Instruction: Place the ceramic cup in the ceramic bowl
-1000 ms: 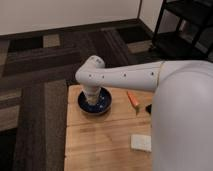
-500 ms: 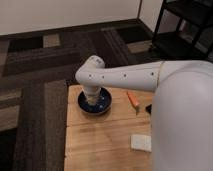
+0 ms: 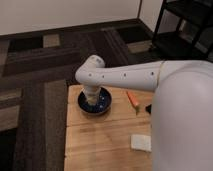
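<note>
The tool (image 3: 92, 98) sits at the end of the white arm (image 3: 125, 76), pointing straight down into the round, shallow, glossy dark-blue ceramic bowl (image 3: 95, 103). The arm's elbow housing covers most of it, so whether it grips or is spread I cannot tell. Just below the housing there is a small cream-white tapered shape, prob. the ceramic cup (image 3: 91, 94), standing upright inside the bowl, roughly at its centre; whether its base touches the bowl floor is hidden.

The bowl rests on the light wooden tabletop (image 3: 100, 137), near the far left corner. To the right of the bowl, well apart from it, lies an orange carrot-like stick (image 3: 132, 98), angled w/ a greenish tip toward the near side. Just beside that, at the edge of the robot's body, a small black object (image 3: 149, 107) is partly hidden. Nearer the camera, a flat pale square pad (image 3: 141, 142) lies on the tabletop, touching nothing else.

The big white rounded robot body (image 3: 182, 120) fills the right side. Beyond the tabletop: dark patterned carpet (image 3: 45, 60) w/ tan patches, and a black metal shelf frame (image 3: 182, 25) at top right.
</note>
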Tool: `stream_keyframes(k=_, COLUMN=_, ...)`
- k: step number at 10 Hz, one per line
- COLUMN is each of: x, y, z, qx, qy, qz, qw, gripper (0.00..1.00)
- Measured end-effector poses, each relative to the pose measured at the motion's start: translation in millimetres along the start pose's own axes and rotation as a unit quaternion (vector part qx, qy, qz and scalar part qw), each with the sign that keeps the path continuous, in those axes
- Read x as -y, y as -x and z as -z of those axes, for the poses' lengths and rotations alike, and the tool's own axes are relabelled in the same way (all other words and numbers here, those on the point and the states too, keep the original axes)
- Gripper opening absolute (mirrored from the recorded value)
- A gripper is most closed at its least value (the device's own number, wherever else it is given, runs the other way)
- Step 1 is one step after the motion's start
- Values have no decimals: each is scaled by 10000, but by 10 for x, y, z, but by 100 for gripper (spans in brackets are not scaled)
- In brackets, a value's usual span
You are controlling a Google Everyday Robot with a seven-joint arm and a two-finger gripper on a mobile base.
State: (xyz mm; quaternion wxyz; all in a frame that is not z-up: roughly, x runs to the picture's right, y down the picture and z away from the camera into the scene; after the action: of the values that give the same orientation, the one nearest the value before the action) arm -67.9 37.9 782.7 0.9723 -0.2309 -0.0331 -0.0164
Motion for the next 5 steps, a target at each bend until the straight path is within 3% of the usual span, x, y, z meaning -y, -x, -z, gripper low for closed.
stream_keyframes(k=5, x=141, y=15, z=266, qx=-81, qy=-72, qz=67, qw=9999, gripper=80)
